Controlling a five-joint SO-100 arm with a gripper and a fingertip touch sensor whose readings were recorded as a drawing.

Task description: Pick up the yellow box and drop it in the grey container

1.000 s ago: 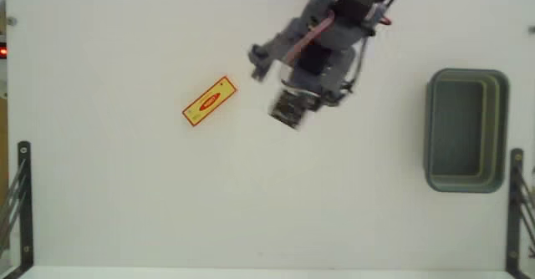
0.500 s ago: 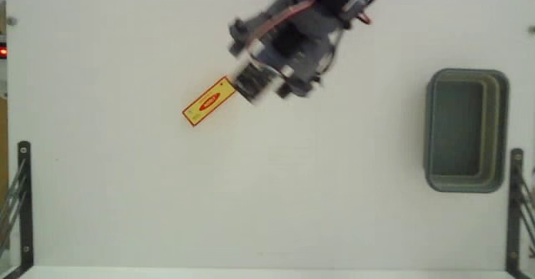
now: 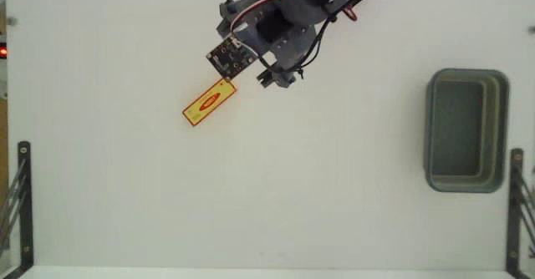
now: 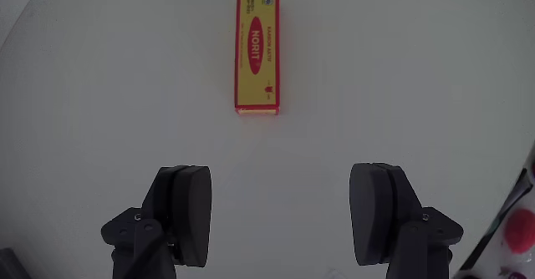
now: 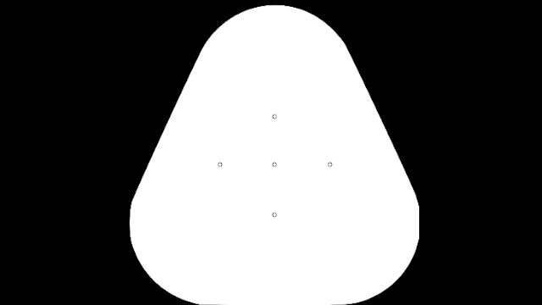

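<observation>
Fingers (image 4: 188, 208) of our gripper (image 4: 282, 208) stand wide apart, holding nothing, above the white table (image 3: 125, 204). Ahead of them in the wrist view lies the small flat yellow cardboard box with a red oval mark (image 4: 257, 51), lengthwise and untouched. We judge it light and stiff; pinching its long edges seems best. The grey-green plastic tub (image 3: 466, 179) sits well apart.

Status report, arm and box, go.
Gripper open, empty, short of the box. Yellow box flat on the table, untouched, lined up ahead. Grey container empty, far right in the fixed view. Nothing in the way.
</observation>
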